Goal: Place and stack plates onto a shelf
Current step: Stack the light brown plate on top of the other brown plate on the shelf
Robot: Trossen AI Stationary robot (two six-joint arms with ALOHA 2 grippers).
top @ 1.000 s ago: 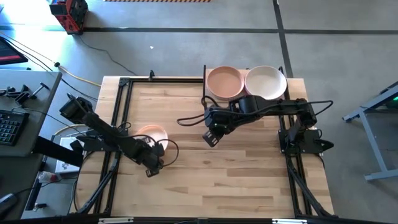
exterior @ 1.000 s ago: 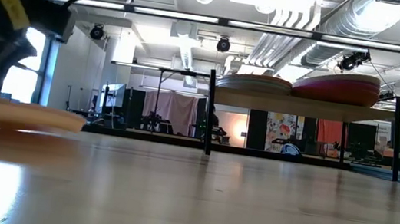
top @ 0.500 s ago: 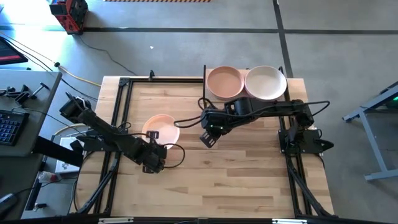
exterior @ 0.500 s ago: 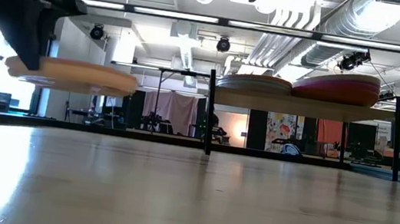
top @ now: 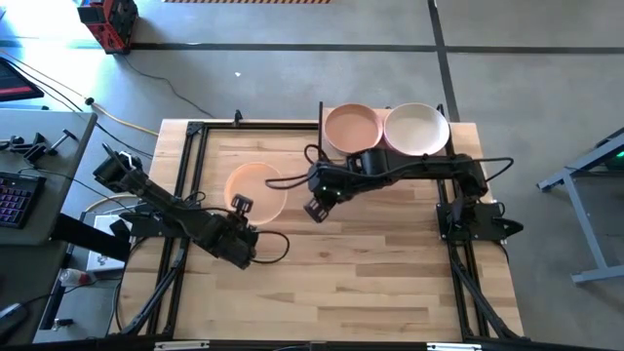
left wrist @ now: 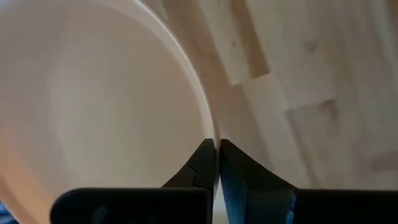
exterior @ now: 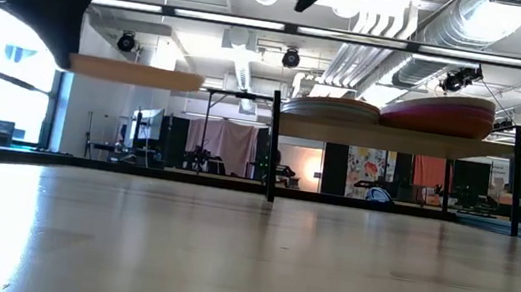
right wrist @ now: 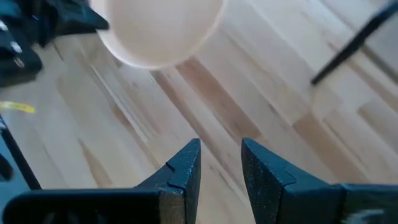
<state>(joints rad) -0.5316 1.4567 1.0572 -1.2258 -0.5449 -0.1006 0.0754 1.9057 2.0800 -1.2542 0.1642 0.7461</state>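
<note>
Pinching the near rim of a round peach matte plate point(top: 257, 189), the left gripper point(top: 241, 205) holds it level, clear of the wooden tabletop point(top: 370, 263), probably for a handover. At the plate's three o'clock, the right gripper point(top: 315, 209) waits, fingers spread, empty. Two plate stacks point(top: 386, 130) sit on the light wooden shelf point(exterior: 398, 139) at one o'clock.

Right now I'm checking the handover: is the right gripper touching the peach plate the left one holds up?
Apart. The high view shows bare tabletop between the right gripper and the peach plate; only the left gripper pinches its rim.
</note>
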